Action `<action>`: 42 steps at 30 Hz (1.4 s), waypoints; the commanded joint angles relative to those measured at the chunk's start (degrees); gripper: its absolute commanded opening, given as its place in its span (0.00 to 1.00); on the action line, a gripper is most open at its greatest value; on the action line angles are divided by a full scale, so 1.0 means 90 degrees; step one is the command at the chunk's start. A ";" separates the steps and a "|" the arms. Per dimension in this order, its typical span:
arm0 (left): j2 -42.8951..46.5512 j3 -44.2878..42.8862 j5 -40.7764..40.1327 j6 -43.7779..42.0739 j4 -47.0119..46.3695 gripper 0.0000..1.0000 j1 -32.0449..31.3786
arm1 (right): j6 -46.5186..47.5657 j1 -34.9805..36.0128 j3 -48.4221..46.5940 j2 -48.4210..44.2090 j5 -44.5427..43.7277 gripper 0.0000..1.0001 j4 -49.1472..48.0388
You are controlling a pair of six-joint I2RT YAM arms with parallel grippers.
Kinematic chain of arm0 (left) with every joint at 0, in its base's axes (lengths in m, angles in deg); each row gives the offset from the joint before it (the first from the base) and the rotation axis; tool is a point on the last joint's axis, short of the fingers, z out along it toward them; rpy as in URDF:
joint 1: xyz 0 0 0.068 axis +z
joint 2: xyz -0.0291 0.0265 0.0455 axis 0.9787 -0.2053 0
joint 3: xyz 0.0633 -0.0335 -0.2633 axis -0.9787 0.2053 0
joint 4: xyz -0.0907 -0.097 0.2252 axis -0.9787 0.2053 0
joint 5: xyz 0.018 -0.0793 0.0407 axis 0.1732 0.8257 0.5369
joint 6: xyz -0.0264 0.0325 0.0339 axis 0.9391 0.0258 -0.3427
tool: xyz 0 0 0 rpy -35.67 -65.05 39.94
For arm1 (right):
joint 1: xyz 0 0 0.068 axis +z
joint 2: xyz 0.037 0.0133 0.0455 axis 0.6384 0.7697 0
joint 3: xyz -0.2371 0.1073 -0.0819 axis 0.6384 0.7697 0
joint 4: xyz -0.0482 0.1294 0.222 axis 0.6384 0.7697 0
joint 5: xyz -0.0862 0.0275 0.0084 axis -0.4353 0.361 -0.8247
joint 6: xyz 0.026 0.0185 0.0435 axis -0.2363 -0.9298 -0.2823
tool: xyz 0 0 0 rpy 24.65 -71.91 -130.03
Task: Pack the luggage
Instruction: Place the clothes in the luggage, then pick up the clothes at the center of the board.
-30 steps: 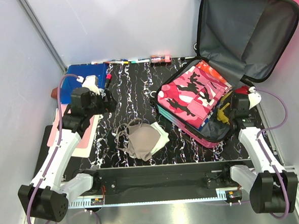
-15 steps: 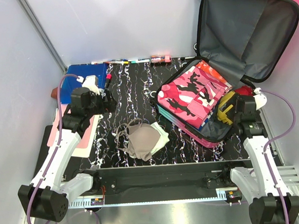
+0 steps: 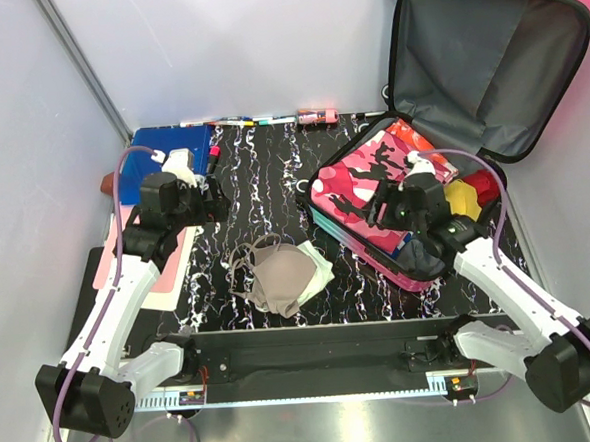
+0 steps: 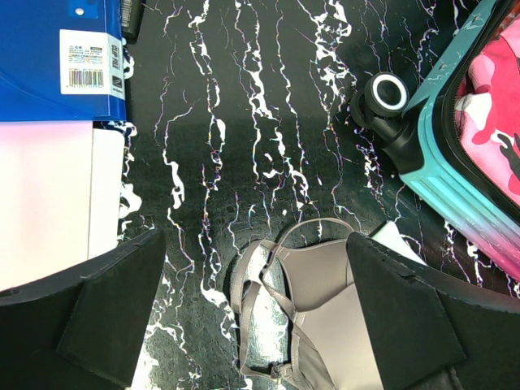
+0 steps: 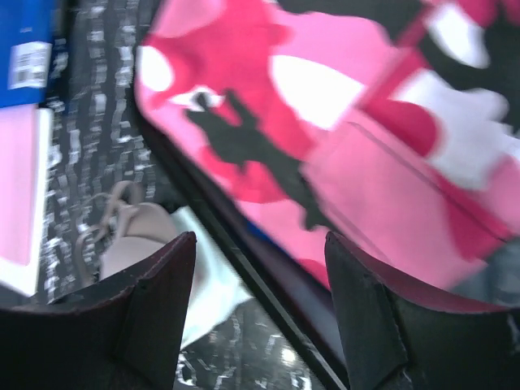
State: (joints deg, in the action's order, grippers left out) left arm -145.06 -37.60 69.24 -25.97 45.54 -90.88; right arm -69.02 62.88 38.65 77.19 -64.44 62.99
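The luggage [image 3: 441,152] lies open at the right, its grey-lined lid [image 3: 485,54] standing against the back wall. Its base holds a pink camouflage garment [image 3: 358,192], a yellow item [image 3: 462,199] and a red item [image 3: 481,181]. My right gripper [image 3: 383,212] hangs open and empty over the garment [image 5: 325,122] near the luggage's front rim [image 5: 268,268]. My left gripper [image 3: 214,200] is open and empty above the table, left of the luggage. A beige bra [image 3: 278,274] on a white cloth [image 3: 321,269] lies on the table; the bra also shows under my left gripper [image 4: 325,284].
A blue folder [image 3: 175,148] and pink sheets [image 3: 167,259] lie at the left. Markers [image 3: 234,122] and a small pink can [image 3: 319,114] lie along the back edge. A luggage wheel [image 4: 388,93] sticks out at the teal corner. Walls enclose the table.
My right arm has swung left from the luggage's right edge to over the pink garment. The yellow item now lies uncovered at the right of the base. My left arm has not moved.
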 commanded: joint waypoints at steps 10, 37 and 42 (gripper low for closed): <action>0.0032 -0.0053 0.0015 -0.0003 -0.0230 0.99 -0.0021 | -0.1478 0.1777 0.0373 0.1116 0.0906 0.70 -0.2355; 0.0003 -0.0043 -0.0063 -0.0032 -0.0220 0.99 -0.0021 | -0.0991 0.2149 0.0675 0.3413 0.1767 0.75 -0.3812; 0.0003 -0.0034 -0.0073 -0.0032 -0.0220 0.99 -0.0021 | -0.0728 0.2149 0.0784 0.3266 0.1639 0.79 -0.3577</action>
State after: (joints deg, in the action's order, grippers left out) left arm -145.06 -37.63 69.19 -25.97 45.54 -90.88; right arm -77.22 82.35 43.81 107.07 -48.35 27.10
